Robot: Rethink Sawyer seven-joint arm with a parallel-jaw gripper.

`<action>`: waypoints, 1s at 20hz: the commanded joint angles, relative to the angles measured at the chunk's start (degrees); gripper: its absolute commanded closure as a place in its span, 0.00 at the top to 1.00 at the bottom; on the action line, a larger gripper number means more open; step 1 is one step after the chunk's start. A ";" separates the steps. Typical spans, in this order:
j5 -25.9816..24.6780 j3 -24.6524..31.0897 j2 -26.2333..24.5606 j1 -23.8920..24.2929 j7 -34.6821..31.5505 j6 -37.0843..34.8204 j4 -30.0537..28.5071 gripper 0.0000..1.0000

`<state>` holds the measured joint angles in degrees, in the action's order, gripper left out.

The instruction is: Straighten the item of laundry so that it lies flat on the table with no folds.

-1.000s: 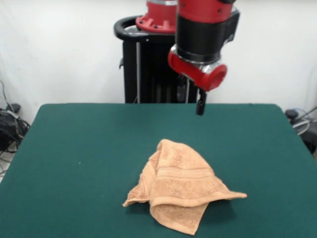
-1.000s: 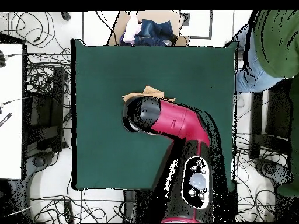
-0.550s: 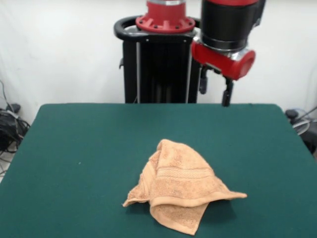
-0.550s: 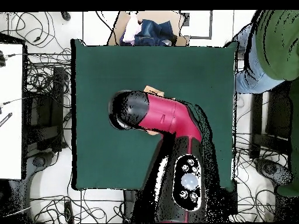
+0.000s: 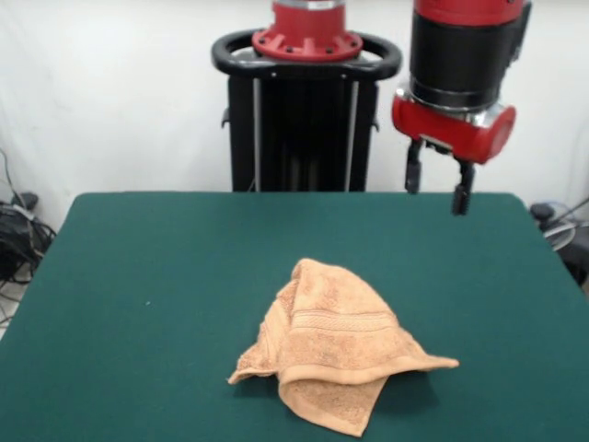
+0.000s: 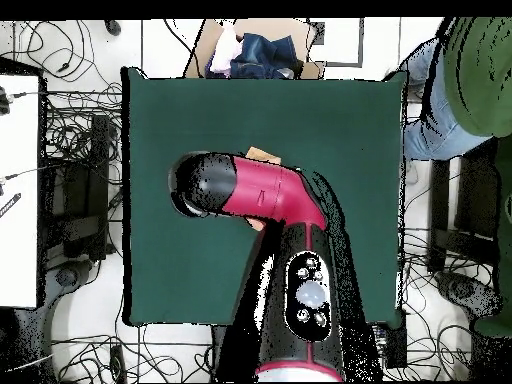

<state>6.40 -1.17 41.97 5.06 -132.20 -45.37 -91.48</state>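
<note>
White wall (image 5: 120, 92) behind; cable-strewn pale floor (image 6: 85, 330), white side desk (image 6: 18, 190).

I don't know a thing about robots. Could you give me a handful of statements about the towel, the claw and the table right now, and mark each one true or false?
1. The towel lies flat and fully spread out. False: it sits in a crumpled, folded heap.
2. The gripper is open and holds nothing. True.
3. The gripper is touching the towel. False: it hangs in the air, well clear of the towel and off to one side.
4. The table has a dark green top. True.
5. In the overhead view the arm covers most of the towel. True: only small bits of tan show beside it.
</note>
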 commanded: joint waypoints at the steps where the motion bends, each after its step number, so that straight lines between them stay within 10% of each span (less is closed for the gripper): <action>1: -1.36 9.51 -5.75 2.25 4.27 9.78 -6.37 1.00; 20: -8.39 14.53 -12.88 7.91 10.67 7.82 0.55 1.00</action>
<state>2.25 7.56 31.37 11.23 -132.20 -32.80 -91.77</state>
